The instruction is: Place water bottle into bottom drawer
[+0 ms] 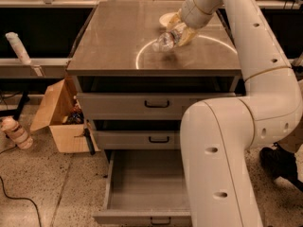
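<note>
Grasp stage: hand [181, 30] above grey metal desk [113, 46] grips small clear ribbed bottle [165, 40]; next, probably lower into grey bottom drawer [142, 183].

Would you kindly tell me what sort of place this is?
Probably a lab or workshop: a grey metal drawer cabinet, a cardboard box on speckled floor, and the robot's pincer at a bottle on top.

Note the white bowl [165, 18] at the rear of the cabinet top [113, 46], touching or just behind the gripper [180, 32]. Locate the open cardboard box [59, 119] on the speckled floor [61, 188], left of the two closed upper drawers [132, 105].
</note>
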Robot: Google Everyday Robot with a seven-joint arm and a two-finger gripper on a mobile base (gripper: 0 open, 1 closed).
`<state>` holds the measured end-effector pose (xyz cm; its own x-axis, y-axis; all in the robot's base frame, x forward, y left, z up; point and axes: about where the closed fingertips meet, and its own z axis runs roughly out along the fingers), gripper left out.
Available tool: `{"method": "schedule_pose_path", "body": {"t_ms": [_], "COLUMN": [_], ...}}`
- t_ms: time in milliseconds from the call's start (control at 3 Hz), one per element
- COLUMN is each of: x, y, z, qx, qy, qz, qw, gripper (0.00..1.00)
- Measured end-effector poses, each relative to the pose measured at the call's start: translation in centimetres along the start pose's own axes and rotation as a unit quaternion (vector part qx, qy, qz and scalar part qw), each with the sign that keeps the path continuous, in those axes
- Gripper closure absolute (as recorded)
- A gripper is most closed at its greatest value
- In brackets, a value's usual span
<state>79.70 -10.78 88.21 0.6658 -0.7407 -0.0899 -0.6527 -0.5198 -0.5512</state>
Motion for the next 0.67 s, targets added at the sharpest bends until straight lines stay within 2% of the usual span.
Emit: {"method": "schedule_pose_path", "body": {"t_ms": [667], "x": [-1.9], "y": [0.3], "z": [-3.9], "qx": [-0.003], "qy": [-0.015], "qz": [-0.047], "qw": [0.9988], "gripper": [1.00]}}
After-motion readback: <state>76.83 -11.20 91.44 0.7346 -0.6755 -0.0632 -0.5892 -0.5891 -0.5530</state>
